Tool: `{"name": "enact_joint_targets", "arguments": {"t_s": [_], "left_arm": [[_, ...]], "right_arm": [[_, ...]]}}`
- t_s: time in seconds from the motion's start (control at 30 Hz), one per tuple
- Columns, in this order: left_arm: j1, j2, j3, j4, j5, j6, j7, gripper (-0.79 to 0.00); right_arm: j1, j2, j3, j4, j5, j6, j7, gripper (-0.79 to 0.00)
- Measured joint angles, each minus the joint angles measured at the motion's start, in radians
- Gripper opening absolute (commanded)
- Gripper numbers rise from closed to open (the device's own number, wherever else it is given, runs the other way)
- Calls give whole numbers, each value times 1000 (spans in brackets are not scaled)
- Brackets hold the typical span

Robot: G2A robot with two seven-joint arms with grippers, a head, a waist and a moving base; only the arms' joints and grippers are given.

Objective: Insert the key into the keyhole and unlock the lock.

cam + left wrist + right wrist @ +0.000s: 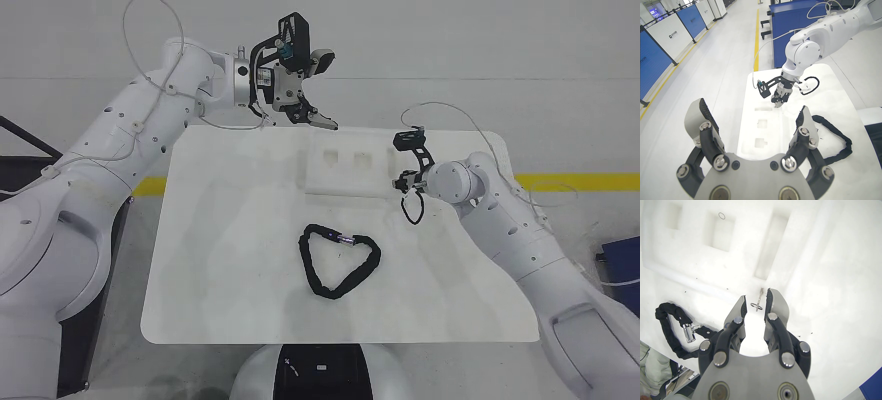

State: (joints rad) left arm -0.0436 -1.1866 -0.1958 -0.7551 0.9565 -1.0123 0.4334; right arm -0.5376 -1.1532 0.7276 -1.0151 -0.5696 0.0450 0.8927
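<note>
A black fabric-covered chain lock lies in a loop at the table's middle; its silver lock cylinder sits at the loop's top. A small silver key with a ring stands tilted on the white foam tray, near a long slot. My right gripper is open, its fingertips on either side of the key without closing on it. My left gripper hangs open above the table's far edge, holding nothing; in its own view the open left gripper looks down the tray toward the right gripper.
The foam tray has several rectangular recesses, one with a thin ring in it. The white table has bare room to the left and in front of the chain. Blue cabinets stand beyond the table.
</note>
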Motion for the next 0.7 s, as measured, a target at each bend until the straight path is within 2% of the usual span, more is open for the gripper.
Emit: {"name": "enact_joint_targets", "arguments": {"t_s": [0.43, 0.7], "left_arm": [[0, 0, 0, 0, 0, 0, 0, 0], [0, 0, 0, 0, 0, 0, 0, 0]], "right_arm": [[10, -18, 8, 14, -39, 33, 8, -785], [-10, 3, 68, -75, -64, 67, 77, -785]]}}
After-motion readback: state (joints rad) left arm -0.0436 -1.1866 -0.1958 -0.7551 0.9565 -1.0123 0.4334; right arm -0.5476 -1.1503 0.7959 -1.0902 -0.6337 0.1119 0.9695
